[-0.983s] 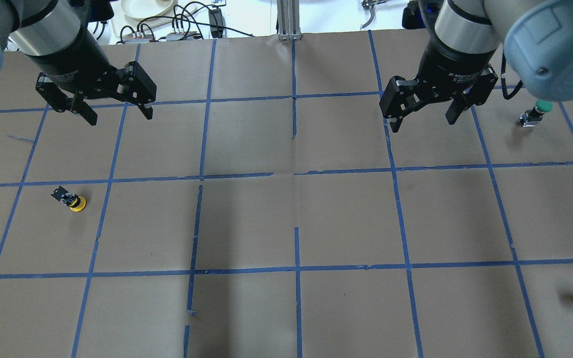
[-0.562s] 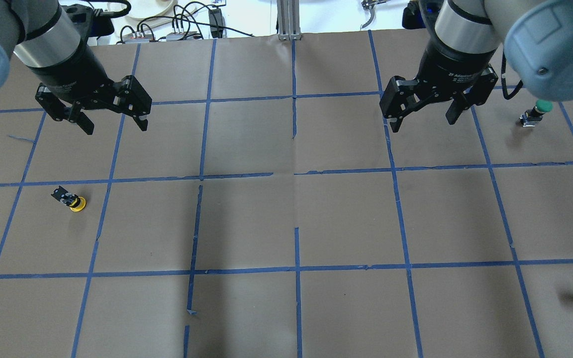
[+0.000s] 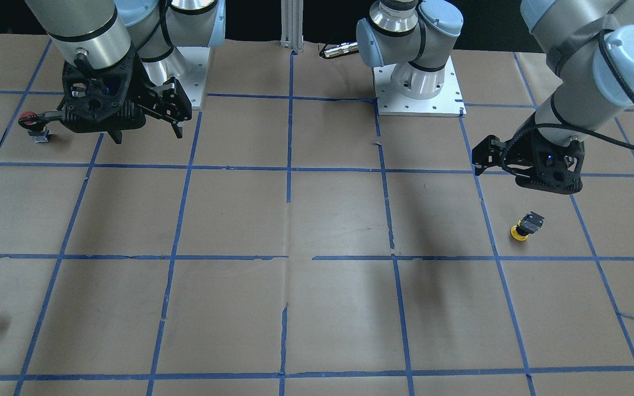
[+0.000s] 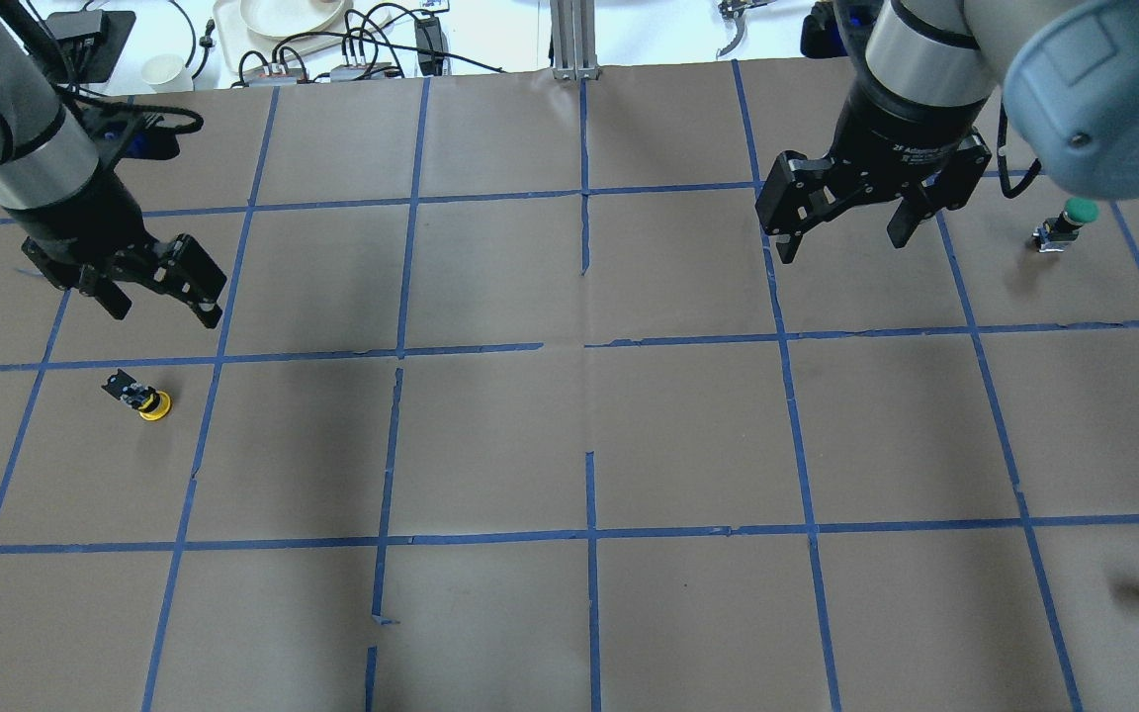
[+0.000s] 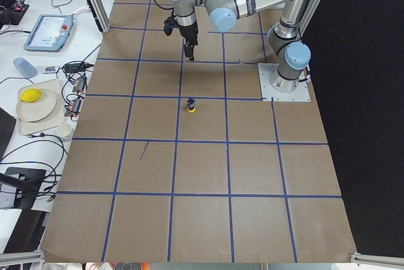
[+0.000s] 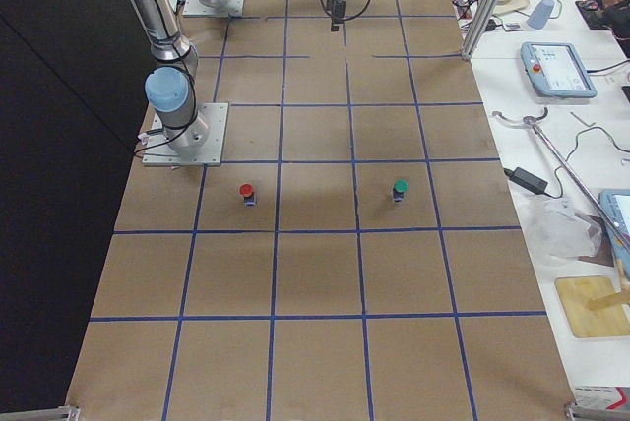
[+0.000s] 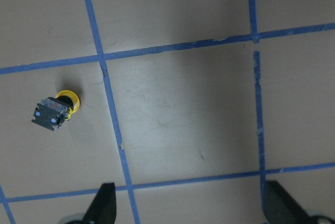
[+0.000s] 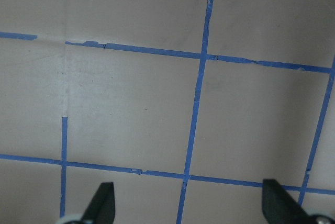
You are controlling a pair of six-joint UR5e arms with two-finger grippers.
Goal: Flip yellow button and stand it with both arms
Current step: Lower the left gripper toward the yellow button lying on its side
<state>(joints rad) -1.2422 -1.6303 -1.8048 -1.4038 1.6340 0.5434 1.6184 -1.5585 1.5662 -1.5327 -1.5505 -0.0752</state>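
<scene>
Step in hand: the approach, as I judge it; nothing is grasped yet and the flip is not begun.
Yellow button: on the brown paper in the robot's left half, inside one taped square, near a blue line. It seems to rest cap-down, the dark body uppermost and leaning.
Left gripper: jaws wide apart and empty, raised above the paper near the button. In the wrist view the button sits off to one side of the gap, not between the fingers.
Right gripper: jaws apart, empty, hovering well apart from the button, across the table.
Next move calls for: centring the left gripper over the dark body, descending and closing there, leaving the cap free for the right gripper.
Not the target: the green-capped button near the right gripper.
</scene>
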